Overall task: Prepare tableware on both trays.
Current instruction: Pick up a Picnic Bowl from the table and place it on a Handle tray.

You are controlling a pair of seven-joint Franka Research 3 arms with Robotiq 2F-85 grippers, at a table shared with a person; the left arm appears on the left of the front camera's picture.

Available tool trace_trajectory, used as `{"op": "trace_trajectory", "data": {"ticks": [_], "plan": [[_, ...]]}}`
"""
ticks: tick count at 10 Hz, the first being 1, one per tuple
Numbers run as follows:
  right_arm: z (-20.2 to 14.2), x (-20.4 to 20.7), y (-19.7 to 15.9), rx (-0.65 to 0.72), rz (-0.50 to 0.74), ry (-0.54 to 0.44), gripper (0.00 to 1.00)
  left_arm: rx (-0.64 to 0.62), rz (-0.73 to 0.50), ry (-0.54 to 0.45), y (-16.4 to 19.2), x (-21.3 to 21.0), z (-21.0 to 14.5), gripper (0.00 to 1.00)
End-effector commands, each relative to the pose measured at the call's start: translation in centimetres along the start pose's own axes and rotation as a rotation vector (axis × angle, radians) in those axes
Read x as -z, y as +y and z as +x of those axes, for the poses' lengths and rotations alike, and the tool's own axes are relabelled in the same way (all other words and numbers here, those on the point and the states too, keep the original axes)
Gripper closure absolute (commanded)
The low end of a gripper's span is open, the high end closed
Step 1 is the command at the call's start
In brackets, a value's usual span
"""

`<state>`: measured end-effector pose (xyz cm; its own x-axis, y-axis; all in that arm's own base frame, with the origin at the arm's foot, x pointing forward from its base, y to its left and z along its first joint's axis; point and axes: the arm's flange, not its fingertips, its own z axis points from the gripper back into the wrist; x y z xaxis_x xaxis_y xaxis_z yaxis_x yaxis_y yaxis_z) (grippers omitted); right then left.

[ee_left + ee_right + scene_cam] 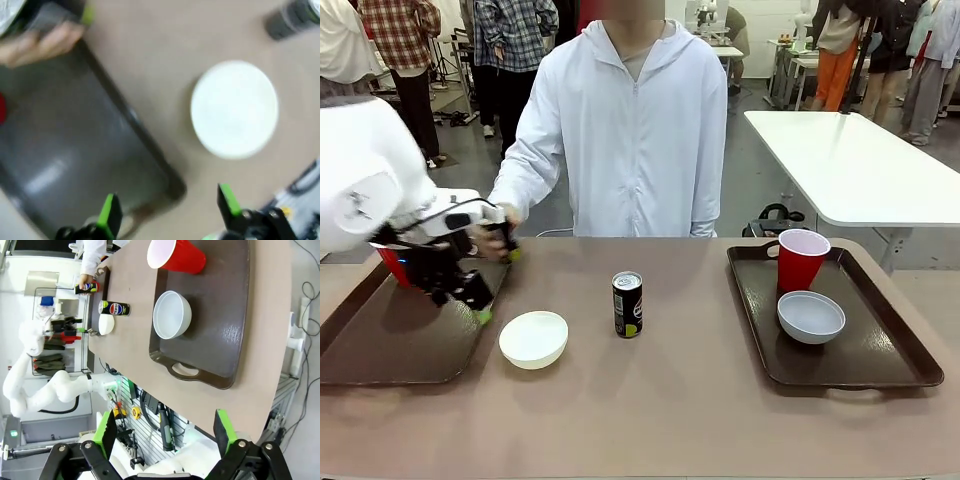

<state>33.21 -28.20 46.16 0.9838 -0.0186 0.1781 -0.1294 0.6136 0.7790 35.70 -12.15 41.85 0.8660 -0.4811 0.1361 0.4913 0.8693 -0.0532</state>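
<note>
Red cup (392, 262) on left tray (390, 345), at 9 o'clock of worktop, mostly hidden behind left arm (365, 185). Can (504, 240) partly covered by person's hand (506, 215). Left wrist view blurred throughout; second can (292, 20) at 1 o'clock cut by edge, label unreadable.

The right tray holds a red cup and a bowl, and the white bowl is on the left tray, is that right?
Not quite. The front view shows the white bowl on the table beside the left tray, not on it. The right tray does hold a red cup and a pale bowl.
</note>
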Motion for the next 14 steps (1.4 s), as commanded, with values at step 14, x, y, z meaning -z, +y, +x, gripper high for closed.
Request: {"op": "trace_trajectory", "data": {"ticks": [14], "plan": [[0.1, -0.1, 0.2, 0.023, -0.004, -0.008, 0.00, 0.140, 0.138, -0.077, -5.3, -5.9, 0.7, 0.00]]}}
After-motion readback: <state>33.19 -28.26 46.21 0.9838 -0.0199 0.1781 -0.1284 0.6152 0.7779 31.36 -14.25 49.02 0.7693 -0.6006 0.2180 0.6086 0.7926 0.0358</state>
